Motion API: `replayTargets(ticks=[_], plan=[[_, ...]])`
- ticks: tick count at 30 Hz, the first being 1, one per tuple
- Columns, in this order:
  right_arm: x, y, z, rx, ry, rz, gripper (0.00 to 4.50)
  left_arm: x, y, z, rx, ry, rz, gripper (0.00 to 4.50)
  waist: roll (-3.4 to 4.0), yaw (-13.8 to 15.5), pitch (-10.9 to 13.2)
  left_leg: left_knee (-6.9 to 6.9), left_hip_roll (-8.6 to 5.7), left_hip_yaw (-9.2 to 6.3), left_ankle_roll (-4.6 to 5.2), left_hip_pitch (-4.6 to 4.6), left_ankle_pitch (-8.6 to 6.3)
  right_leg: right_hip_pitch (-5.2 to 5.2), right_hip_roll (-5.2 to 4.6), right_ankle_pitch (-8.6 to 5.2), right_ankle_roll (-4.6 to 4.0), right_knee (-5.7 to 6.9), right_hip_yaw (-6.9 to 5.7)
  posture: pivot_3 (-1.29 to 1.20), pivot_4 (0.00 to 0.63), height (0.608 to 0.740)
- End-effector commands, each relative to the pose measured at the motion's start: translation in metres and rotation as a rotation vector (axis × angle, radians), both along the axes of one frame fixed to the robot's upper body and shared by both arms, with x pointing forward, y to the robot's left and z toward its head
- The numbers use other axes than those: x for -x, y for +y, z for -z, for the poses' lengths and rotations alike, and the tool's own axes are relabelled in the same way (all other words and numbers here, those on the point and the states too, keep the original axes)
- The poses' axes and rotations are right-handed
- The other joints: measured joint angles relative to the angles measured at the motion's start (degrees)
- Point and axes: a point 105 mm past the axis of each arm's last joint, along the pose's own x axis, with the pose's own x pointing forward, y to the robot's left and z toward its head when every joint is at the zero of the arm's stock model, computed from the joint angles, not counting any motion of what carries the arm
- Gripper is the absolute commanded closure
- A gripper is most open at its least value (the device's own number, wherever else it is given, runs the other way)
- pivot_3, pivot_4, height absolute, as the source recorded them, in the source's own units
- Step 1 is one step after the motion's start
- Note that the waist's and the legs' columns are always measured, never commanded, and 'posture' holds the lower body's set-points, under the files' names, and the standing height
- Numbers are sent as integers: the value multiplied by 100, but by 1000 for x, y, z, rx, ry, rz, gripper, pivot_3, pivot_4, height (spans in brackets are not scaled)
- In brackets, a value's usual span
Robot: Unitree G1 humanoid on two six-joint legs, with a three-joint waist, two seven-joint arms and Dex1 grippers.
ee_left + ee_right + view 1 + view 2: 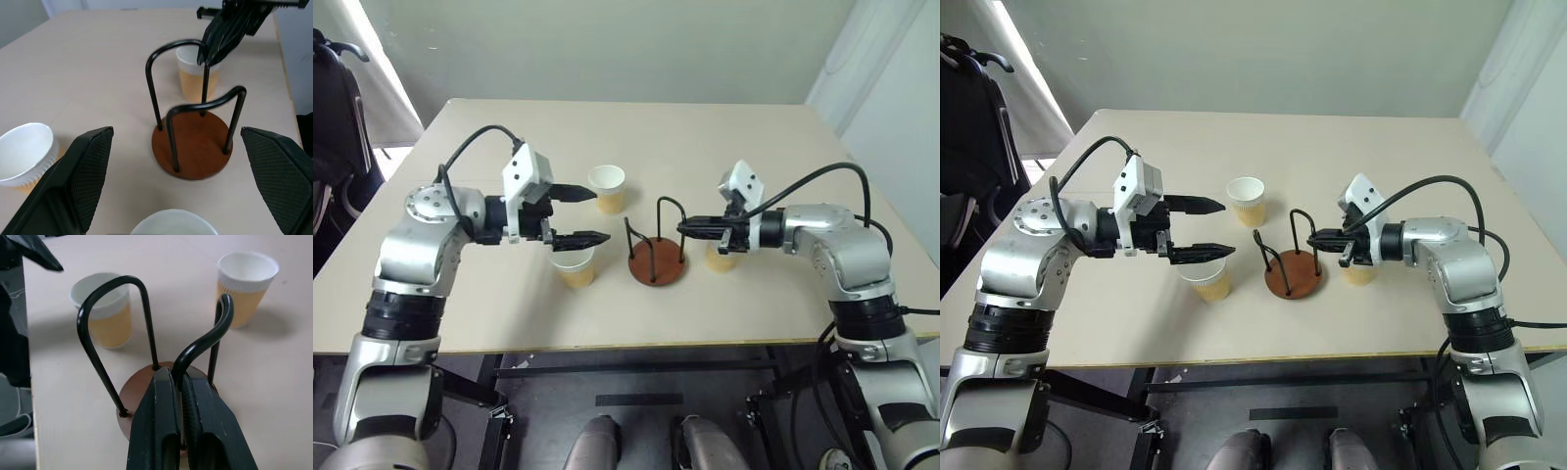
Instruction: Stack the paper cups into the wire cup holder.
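Landmark: the wire cup holder (656, 257) is held tilted near the middle of the table (754, 127), its brown disc base just off the tabletop, two black wire loops rising from it, nothing inside.
Far cup (607, 188): upright, beyond the holder and toward the robot's left, well apart from it.
Near-left cup (575, 264): upright, on the holder's left side, close to the base but not touching.
Right cup (721, 257): upright, on the holder's right side, partly hidden behind the right arm.
Left gripper (590, 215): jaws spread wide and holding nothing, hovering left of the holder, above the near-left cup, pointing toward the holder.
Right gripper (687, 226): fingers clenched together, tips at the holder's right-hand wire loop; in the right wrist view they grip the wire of that loop.
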Motion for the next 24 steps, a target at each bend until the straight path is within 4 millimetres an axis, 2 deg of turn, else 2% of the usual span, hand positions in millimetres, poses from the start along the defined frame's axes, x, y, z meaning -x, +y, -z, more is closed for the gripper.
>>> replayTargets(ticks=[1, 10, 23, 24], plan=[[4, -1, -11, -8, -43, -8, 4460, 6, 0, -14, -6, -47, 17, 0, 0, 0, 0, 0, 0, 0, 0, 0, 0, 0, 0, 0, 0, 0, 0, 0, 150, 740], [3, -6, 0, 25, -31, 10, 4460, 5, 1, -15, -5, -50, 16, 0, 0, -1, 0, 1, 0, 0, 0, 0, 0, 0, 0, 0, 1, 0, 0, 0, 150, 740], [11, -7, 10, 76, -15, -11, 4460, 4, 2, -15, -9, -51, 11, 0, -1, 0, 0, 2, 0, 0, 0, 1, 0, 2, 0, 0, 1, -1, 1, 0, 150, 740], [12, -7, 11, 83, -14, -13, 4245, 3, 2, -15, -9, -51, 10, 0, -1, -1, 0, 2, 0, 0, 0, 1, 0, 3, 0, 0, 1, -1, 0, 0, 150, 740]])
